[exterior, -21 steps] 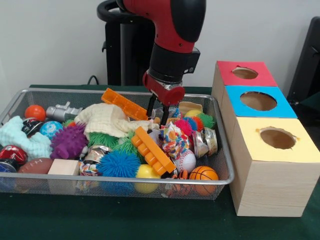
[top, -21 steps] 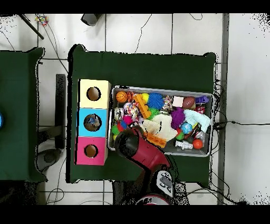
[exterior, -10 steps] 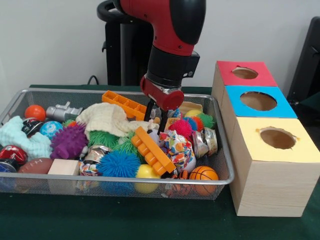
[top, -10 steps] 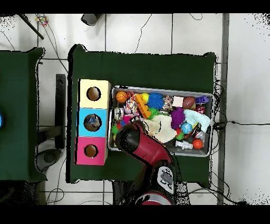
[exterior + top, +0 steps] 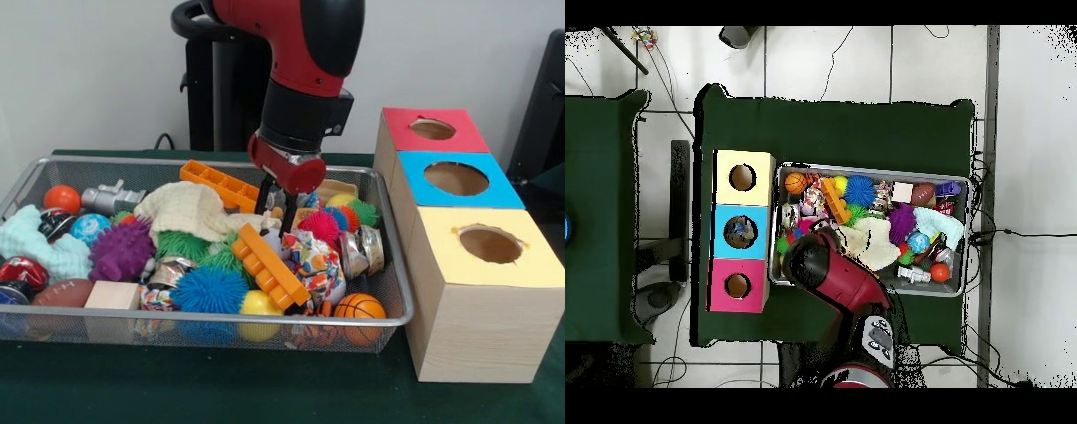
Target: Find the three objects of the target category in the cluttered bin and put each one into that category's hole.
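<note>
Plainly, you are looking at a job that is only partly done, if that. The gripper (image 5: 276, 201) is hanging low over the wire bin (image 5: 212, 162), just above the clutter between the cream cloth (image 5: 190, 208), the long orange brick (image 5: 269, 265) and the pink spiky ball (image 5: 322, 225). The claw is released and grasping nothing. From overhead, something greyish is showing inside the hole of the blue-topped box (image 5: 740, 231), so at least one thing is probably sitting in there already. The holes of the red-topped box (image 5: 737, 286) and the yellow-topped box (image 5: 742, 178) are looking dark and empty. The target category is not showing itself, so whatever is left of it is presumably lying in the heaped bin, waiting for you.
</note>
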Motion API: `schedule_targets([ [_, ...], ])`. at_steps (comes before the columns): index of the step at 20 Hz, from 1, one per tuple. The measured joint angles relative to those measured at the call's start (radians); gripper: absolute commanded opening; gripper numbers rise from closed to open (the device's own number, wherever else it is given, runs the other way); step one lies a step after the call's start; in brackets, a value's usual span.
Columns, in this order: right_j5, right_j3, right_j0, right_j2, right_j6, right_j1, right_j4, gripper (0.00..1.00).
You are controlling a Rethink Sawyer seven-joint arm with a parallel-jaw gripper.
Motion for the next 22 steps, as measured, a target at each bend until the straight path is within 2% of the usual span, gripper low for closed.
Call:
schedule_targets([
  [10, -0.061, 0.022, 0.009, 0.000, 0.000, 0.001, 0.000, 1.00],
  [15, -0.117, 0.074, 0.005, 0.001, 0.000, -0.001, -0.007, 1.00],
  [22, -0.177, 0.176, -0.050, 0.008, 0.000, -0.028, -0.083, 1.00],
])
